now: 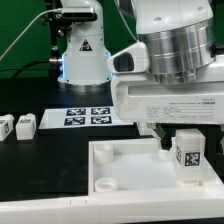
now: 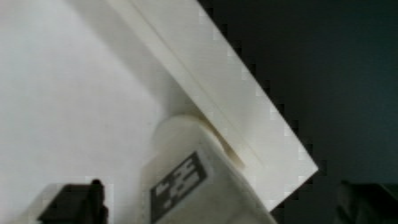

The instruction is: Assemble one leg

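One leg (image 1: pixel 188 158) stands upright on the tray (image 1: pixel 120 166) corner, directly below my gripper (image 1: pixel 186 146), between jaws spread wide and touching neither, long axis vertical.

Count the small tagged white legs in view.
3 legs: two side by side at the exterior view's far left, one at the gripper by the tray's corner. More may be hidden.

arm hangs low, jaws spread

the arm (image 1: pixel 170 25) hangs in from above on the exterior view's right, its broad silver wrist (image 1: pixel 182 55) upright. the gripper (image 1: pixel 185 140) points straight down, held low. in the wrist view its two dark fingers (image 2: pixel 71 203) stand wide apart, a clear gap between them.
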`<state>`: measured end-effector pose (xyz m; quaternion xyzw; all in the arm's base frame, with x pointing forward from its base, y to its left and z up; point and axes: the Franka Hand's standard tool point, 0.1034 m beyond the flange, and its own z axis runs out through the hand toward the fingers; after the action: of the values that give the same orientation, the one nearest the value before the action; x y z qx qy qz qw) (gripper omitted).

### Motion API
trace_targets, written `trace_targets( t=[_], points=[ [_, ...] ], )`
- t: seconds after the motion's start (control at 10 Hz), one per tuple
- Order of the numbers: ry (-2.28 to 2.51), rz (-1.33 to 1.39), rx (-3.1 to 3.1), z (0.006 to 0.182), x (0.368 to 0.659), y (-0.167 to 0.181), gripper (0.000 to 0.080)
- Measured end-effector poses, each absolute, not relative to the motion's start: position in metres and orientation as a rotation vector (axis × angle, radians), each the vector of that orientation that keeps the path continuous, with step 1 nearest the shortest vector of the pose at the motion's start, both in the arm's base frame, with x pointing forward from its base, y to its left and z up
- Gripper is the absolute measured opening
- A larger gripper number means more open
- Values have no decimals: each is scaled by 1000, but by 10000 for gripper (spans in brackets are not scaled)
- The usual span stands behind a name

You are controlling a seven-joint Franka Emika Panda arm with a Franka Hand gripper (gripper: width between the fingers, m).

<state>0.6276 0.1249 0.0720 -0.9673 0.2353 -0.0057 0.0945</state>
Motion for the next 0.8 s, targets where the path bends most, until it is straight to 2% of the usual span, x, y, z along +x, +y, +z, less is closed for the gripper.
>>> trace_targets(
  t=[0.2, 0.4, 0.6, 0.7, 0.8],
  points=[
    [274, -109, -2959, 73, 633, 124, 649],
    [256, -109, -2959, 73, 633, 124, 649],
    [289, -106, -2954, 73, 633, 125, 396],
    [422, -92, -2939, 72, 632, 121, 311],
    [579, -79, -2914, 71, 632, 118, 311]
  ],
)
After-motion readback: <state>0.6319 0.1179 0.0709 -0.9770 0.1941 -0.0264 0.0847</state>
